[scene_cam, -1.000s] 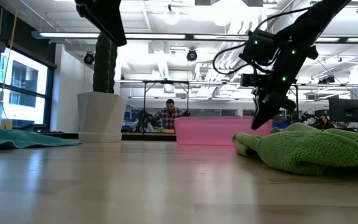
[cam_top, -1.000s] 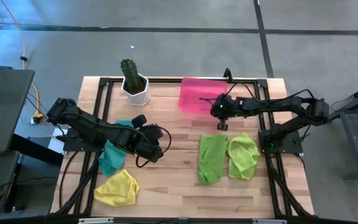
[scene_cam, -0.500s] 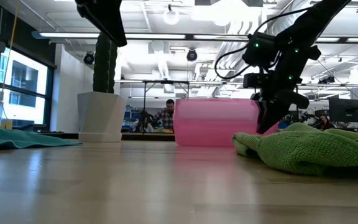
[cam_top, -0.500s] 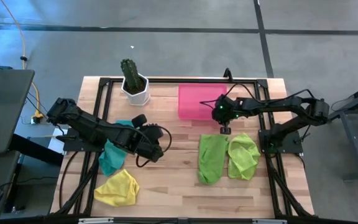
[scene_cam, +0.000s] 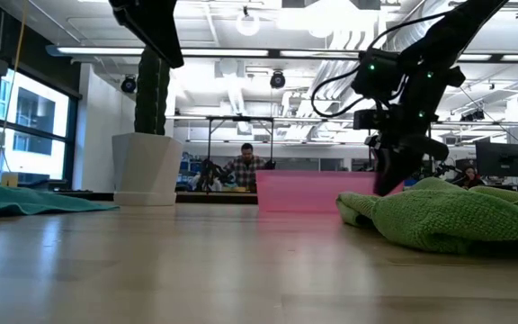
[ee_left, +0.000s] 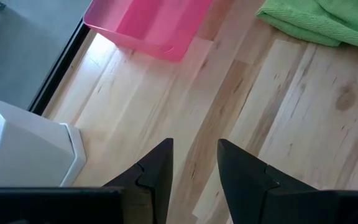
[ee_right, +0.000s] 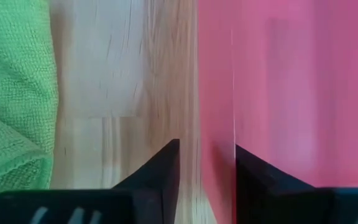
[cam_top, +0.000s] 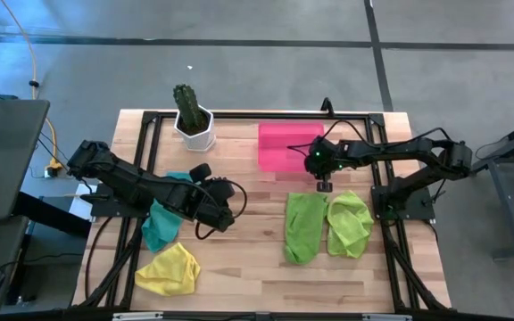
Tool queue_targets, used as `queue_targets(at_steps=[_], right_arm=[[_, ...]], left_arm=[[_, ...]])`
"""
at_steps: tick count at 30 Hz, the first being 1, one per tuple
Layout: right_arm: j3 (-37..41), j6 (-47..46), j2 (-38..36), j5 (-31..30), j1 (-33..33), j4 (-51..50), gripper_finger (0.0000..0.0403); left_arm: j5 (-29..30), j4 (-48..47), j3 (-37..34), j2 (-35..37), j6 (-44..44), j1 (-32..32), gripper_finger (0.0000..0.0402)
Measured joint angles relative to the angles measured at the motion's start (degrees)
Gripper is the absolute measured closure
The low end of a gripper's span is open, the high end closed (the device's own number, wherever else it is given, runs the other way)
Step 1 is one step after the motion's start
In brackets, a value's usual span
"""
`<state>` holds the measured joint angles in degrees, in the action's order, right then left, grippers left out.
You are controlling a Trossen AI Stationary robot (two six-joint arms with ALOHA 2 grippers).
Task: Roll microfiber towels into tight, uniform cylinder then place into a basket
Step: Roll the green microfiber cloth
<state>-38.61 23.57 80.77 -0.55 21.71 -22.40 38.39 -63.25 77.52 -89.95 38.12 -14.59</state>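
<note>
The pink basket (cam_top: 288, 147) lies flat at the table's far side. My right gripper (cam_top: 324, 185) points down at its near right corner, open, with the basket's wall (ee_right: 216, 124) between its fingers. Two lime green towels (cam_top: 304, 226) (cam_top: 350, 223) lie crumpled just nearer than the basket. A teal towel (cam_top: 161, 223) and a yellow towel (cam_top: 169, 270) lie flat at the near left. My left gripper (ee_left: 194, 149) hangs open above the table's middle, with nothing between its fingers. My right gripper comes at the basket's wall (ee_right: 216, 124) from above, one finger on either side of it. Whether a finger touches the wall, I cannot tell. The basket rests flat on the table.
A white pot with a cactus (cam_top: 194, 125) stands at the far left. Bare wood lies between the teal towel and the green towels. A person sits in the room far behind the table in the low view.
My right gripper has opened and let go of the basket's wall, edging toward the table's near edge. The basket stood tipped up half a second ago and has dropped back flat. It now lies a little nearer than a second ago.
</note>
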Motion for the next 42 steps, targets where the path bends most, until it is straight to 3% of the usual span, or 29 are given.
queue_targets(at_steps=[6,14,18,22,25,27,37,42], right_arm=[[-3.96,-0.32,-0.97,-5.36,0.0,-6.48,0.0297],[-15.85,-11.82,-1.83,-4.87,-0.03,-21.01,0.0297],[-21.55,-15.39,-1.83,0.64,-0.84,-28.5,0.0297],[-24.75,-18.24,-1.94,12.38,-4.1,-30.61,0.0297],[-24.85,-20.68,-2.24,21.65,-8.04,-30.57,0.0297],[-24.85,-22.39,-2.22,23.62,-11.17,-32.23,0.0297],[-15.73,-42.61,-2.18,22.13,-26.15,-29.67,0.0297],[-10.15,-48.93,-2.14,14.64,-32.76,-19.13,0.0297]], left_arm=[[2.19,0.0,0.0,-0.02,-0.39,0.11,0.0287],[2.19,0.05,0.0,-0.04,-3.2,1.55,0.0287],[2.23,0.09,0.0,-0.04,-4.82,2.65,0.0287],[2.19,0.09,0.0,-0.04,-4.86,3.56,0.0287],[1.75,0.09,0.0,-0.04,-4.89,3.76,0.0287],[1.7,0.09,0.0,-0.04,-4.94,3.76,0.0287],[1.31,0.81,-0.02,-0.04,-6.87,3.67,0.0287],[-0.14,5.02,-0.02,-0.04,-6.86,3.63,0.0287]])
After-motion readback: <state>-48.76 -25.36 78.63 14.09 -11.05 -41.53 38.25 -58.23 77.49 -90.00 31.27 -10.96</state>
